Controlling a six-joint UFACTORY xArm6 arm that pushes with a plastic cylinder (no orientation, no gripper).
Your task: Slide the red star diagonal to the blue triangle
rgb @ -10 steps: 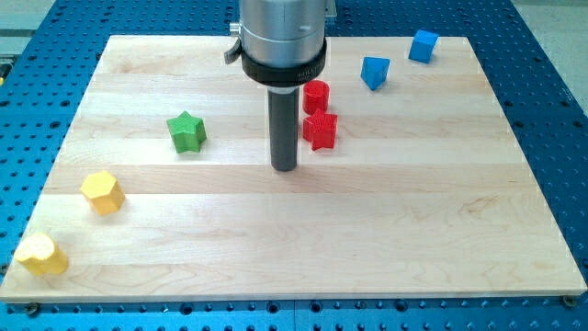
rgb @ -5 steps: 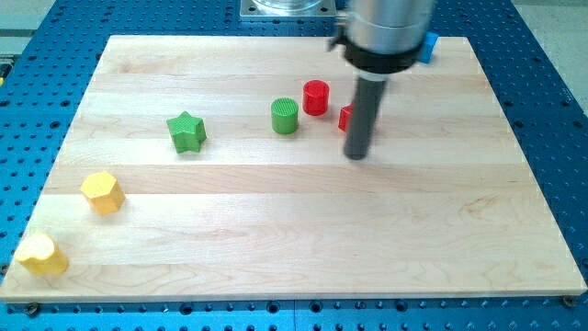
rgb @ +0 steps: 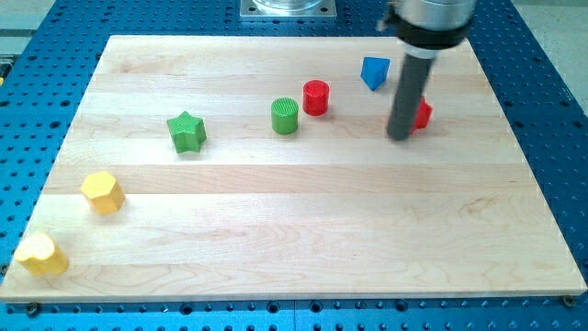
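Note:
The red star (rgb: 423, 114) lies at the view's upper right, mostly hidden behind my rod; only its right edge shows. My tip (rgb: 401, 136) rests on the board against the star's left side. The blue triangle (rgb: 374, 72) lies above and to the left of the star, apart from it and just left of the rod.
A red cylinder (rgb: 316, 97) and a green cylinder (rgb: 286, 116) stand near the middle top. A green star (rgb: 186, 131) lies left of them. A yellow hexagon (rgb: 102, 192) and a yellow heart-like block (rgb: 40, 255) sit at the lower left. The board's right edge (rgb: 524, 138) is near.
My rod has moved to the right across the board, pushing the red star right with it, from beside the red cylinder to below-right of the blue triangle. The green cylinder is now uncovered.

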